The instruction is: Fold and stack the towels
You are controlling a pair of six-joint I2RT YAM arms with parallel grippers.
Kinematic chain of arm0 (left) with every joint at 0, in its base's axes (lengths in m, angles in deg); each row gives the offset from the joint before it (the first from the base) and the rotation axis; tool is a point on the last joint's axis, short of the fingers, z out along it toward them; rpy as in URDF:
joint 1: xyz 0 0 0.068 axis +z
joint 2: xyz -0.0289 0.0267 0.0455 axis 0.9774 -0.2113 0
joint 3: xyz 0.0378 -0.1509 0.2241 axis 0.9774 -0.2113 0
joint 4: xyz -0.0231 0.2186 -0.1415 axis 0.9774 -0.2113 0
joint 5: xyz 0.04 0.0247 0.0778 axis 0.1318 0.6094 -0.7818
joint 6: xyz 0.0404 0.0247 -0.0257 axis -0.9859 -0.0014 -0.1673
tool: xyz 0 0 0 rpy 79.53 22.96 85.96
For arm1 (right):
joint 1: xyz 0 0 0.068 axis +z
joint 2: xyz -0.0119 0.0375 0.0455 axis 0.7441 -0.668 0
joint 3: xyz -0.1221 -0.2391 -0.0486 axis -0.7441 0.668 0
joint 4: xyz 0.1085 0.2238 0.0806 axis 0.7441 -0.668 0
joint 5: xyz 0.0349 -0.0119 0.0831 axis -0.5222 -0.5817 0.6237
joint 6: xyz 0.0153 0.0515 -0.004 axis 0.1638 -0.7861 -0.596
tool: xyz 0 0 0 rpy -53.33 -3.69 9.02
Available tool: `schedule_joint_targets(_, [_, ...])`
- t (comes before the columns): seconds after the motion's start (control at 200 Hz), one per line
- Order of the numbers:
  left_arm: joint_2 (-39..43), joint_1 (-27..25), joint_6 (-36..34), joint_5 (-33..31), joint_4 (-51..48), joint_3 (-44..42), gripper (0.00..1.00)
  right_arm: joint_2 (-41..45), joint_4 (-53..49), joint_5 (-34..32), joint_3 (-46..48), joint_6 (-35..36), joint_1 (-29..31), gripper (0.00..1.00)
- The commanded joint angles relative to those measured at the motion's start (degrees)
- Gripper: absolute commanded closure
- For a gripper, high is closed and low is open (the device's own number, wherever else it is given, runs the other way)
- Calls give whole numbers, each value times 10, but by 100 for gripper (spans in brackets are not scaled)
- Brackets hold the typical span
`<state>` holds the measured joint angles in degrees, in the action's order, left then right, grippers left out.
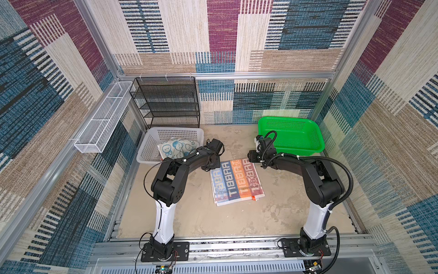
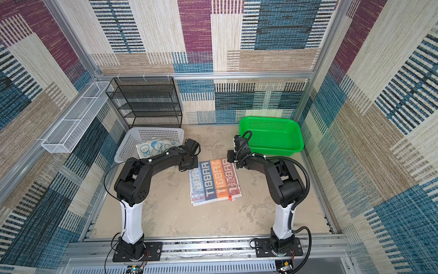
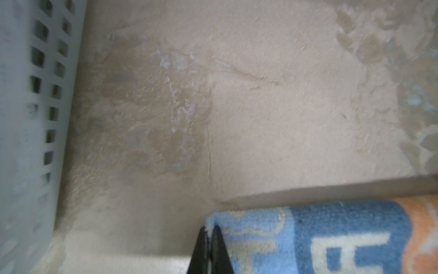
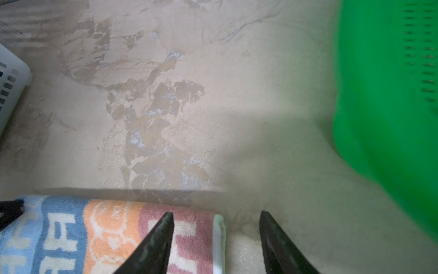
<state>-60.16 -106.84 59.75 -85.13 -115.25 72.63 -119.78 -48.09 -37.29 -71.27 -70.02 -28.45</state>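
**A:** The left gripper (image 3: 209, 229) is clenched on the 11 o'clock corner of the orange, blue and pinkish-red striped towel (image 1: 237, 182), terry cloth with white letters, lying flat mid-table. It bites only the very edge.

**B:** The right gripper (image 4: 216, 211) is released. One finger sits over the 1 o'clock corner, the other over the mottled beige table (image 1: 189, 213).

**A:** If the left lifts alone, the cloth may skew or slip from that thin bite.

**B:** Or the right catches one layer only. The striped towel looks doubled, so it could peel apart.

**A:** Mind the white basket (image 1: 175, 129) of perforated plastic at 10 o'clock, holding the white rabbit towel (image 1: 175, 147) with blue faces. The green basket (image 1: 291, 118) of perforated plastic is at 2 o'clock. A wide swing could knock either.
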Motion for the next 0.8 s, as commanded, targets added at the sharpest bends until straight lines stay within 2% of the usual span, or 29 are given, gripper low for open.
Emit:
schedule_joint_targets(0.0, [5, -5, -6, 17, -24, -16, 100, -9, 1, 9, -13, 4, 1, 43])
schedule_joint_targets(0.22, [15, -24, -14, 27, -16, -38, 100, -36, -8, 16, -33, 3, 2, 54])
schedule_joint_targets(0.481, [30, -33, -10, 29, -9, -62, 100, -32, -8, 8, -9, -2, 3, 58])
schedule_joint_targets(0.656, [36, -33, -17, 26, -8, -68, 100, -20, -11, -25, 8, -7, 4, 57])
schedule_joint_targets(0.796, [36, -33, -25, 23, -7, -68, 100, -29, -7, -11, 5, -1, 3, 63])
